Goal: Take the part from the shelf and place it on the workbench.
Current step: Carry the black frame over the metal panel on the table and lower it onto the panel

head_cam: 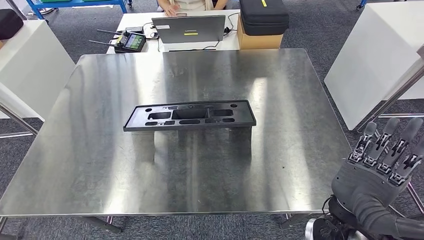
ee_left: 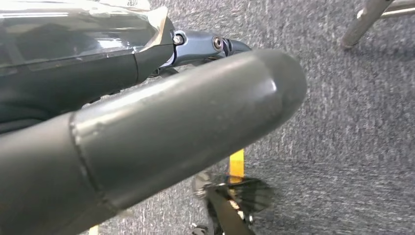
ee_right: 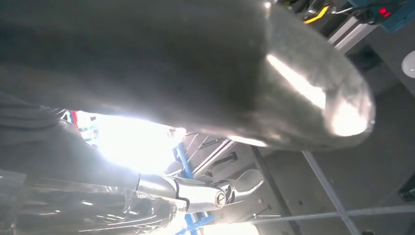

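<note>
One black part (head_cam: 190, 115) lies flat mid-workbench (head_cam: 90, 165). The right hand (head_cam: 378, 167), fingers spread and empty, hovers off the bench's near right corner; left hand's (ee_left: 147, 132) fingers: cannot tell.

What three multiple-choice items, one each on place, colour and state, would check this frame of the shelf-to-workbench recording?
1. Where does the part lie?
A. on the metal workbench
B. on the carpet
C. on the white desk behind

2. What colour is the part?
A. white
B. black
C. yellow

3. How is the right hand?
A. gripping the part
B. pressing on the laptop
C. holding nothing, fingers apart

Answers: 1 A, the part rests near the middle of the steel top. 2 B, it is a black flat moulding with cut-outs. 3 C, the hand is raised by the bench's near right corner, fingers spread, away from the part.
</note>
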